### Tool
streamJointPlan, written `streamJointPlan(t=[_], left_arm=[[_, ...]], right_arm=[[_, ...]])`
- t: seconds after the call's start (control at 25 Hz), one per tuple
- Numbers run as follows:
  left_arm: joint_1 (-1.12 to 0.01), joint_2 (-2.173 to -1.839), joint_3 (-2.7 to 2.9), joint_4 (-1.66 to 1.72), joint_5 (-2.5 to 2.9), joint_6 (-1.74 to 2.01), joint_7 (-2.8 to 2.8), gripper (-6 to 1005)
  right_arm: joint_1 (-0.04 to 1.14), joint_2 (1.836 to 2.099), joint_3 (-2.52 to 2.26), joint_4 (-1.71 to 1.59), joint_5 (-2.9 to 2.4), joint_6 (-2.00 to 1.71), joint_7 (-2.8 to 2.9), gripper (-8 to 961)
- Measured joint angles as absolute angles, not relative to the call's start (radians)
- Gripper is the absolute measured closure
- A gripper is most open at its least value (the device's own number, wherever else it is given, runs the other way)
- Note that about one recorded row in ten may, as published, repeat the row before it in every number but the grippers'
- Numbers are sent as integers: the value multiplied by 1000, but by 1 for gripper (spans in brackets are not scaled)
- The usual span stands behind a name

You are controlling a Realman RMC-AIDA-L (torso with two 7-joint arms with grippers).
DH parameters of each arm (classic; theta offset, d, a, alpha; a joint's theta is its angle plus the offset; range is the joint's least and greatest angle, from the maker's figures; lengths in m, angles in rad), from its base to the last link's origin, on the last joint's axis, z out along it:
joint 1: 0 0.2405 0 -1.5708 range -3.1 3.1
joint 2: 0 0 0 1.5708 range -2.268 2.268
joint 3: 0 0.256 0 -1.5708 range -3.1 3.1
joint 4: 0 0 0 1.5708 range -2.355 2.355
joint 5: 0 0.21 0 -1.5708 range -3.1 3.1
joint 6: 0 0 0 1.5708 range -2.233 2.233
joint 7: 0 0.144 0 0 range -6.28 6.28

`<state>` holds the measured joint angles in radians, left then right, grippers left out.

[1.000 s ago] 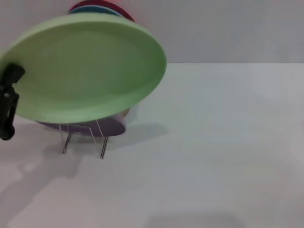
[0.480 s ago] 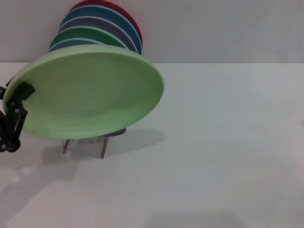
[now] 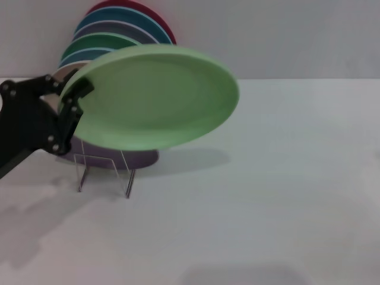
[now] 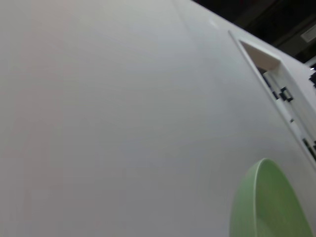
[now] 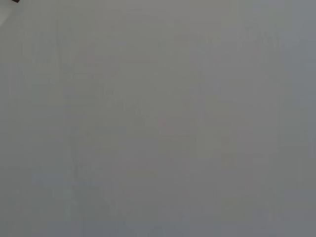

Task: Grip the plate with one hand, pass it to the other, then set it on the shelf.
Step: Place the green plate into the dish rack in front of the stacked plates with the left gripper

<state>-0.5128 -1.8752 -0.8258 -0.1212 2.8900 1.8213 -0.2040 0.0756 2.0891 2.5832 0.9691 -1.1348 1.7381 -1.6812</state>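
In the head view the pale mint-green plate (image 3: 157,98) hangs tilted in the air over the front of the wire shelf (image 3: 104,172). My left gripper (image 3: 76,101) is shut on the plate's left rim, with its black arm reaching in from the left edge. A slice of the plate's rim (image 4: 266,205) also shows in the left wrist view. The shelf's front loop stands on the table below the plate. My right gripper is out of every view; the right wrist view holds only bare grey surface.
Several plates stand upright in the rack behind the held plate: a red one (image 3: 139,9), blue ones, an emerald-green one (image 3: 95,44). A lavender plate (image 3: 127,159) rests low at the rack's front. The white table (image 3: 267,196) stretches to the right.
The left gripper sank and moved right, carrying the plate down and rightward. More of the black arm now shows, and the lavender plate and rack front are uncovered.
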Motion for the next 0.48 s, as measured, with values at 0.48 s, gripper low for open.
streamJointPlan(t=[0.48], left_arm=[[-660,-1872,-813,-38,2890,1796,-222,891]], right_arm=[[70,2090,2568,971,-1135,1738,-1677,345]])
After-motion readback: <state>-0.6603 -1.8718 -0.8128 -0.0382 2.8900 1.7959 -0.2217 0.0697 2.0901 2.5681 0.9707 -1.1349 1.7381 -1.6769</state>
